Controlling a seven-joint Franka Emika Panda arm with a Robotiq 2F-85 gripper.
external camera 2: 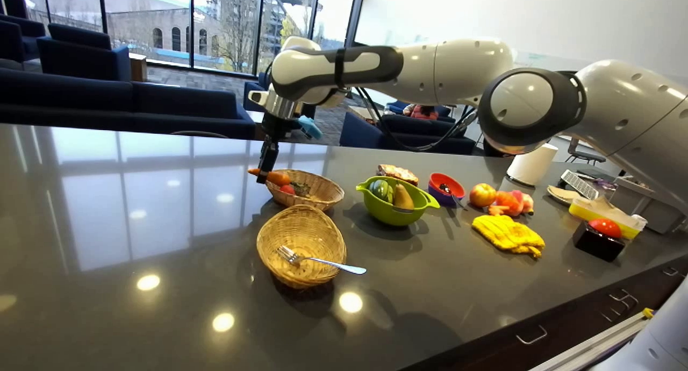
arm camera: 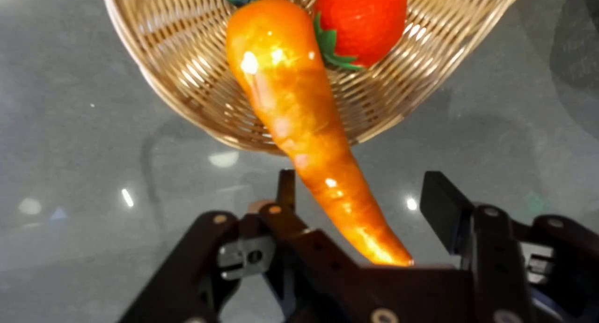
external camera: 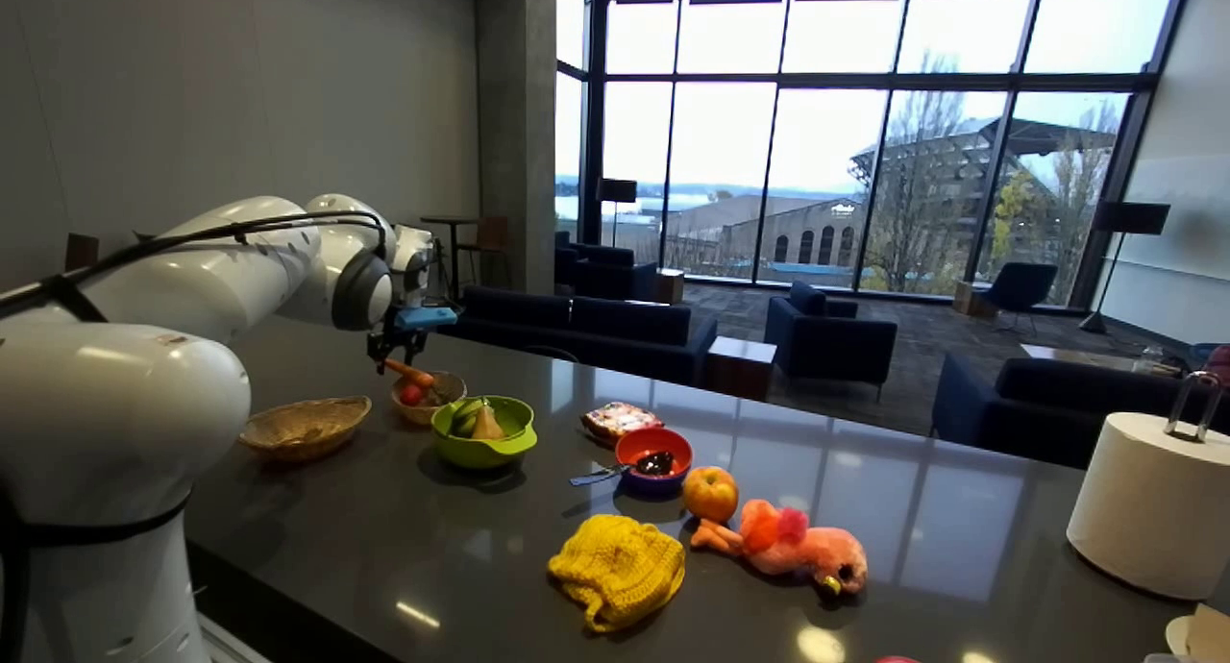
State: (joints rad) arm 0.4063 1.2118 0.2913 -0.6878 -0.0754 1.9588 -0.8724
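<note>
One gripper [arm camera: 362,196] we have here, its jaws standing apart, with nothing gripped. Between them lies the narrow end of the orange carrot [arm camera: 299,103]; its long axis slants away from the gripper, across the rim of the basket [arm camera: 187,93], to the thick end within, beside the red fruit [arm camera: 367,25].

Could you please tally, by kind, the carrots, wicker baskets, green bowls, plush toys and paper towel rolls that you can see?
Carrot: 1
Wicker baskets: 2
Green bowl: 1
Plush toy: 1
Paper towel roll: 1
Total: 6
</note>
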